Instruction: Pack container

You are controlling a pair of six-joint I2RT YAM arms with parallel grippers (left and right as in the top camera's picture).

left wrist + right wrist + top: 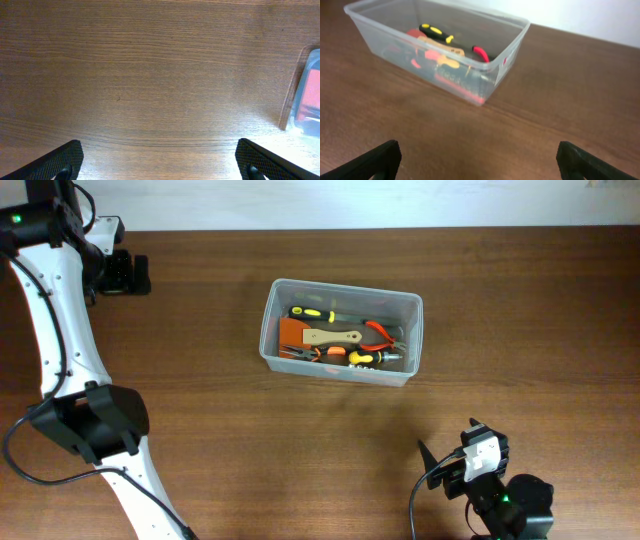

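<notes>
**Two Sets of Jaws Spread Wide, Nothing Held**

Both fingers of the left gripper (pixel 160 167) sat at the bottom corners of its wrist view, far apart. Only the bare wooden table (pixel 150 75) showed between them, so its jaws were released and gripped nothing. The right gripper (pixel 480 162) showed the same: two dark fingers at the lower corners of its own view, spread wide over bare wood.

From above, the left gripper hung over the far left part of the table, well apart from the container (pixel 412 330). The right gripper hovered by the near edge, toward the right, also well apart from it, with its camera facing the tub.

The container stood upright near the middle of the table, mouth upward. Its long axis ran across the table from left to right, slightly skewed, so that its right end lay a little nearer the robot than its left. In the right wrist view one rounded corner pointed toward the camera. In the left wrist view only a blurred corner showed at the right edge.

Inside lay hand tools, mostly along the long axis: a yellow-and-black screwdriver (pixel 312 313), a wooden-handled tool (pixel 335 337) and red-handled pliers (pixel 380 331). The rest were too tangled to tell apart.
</notes>
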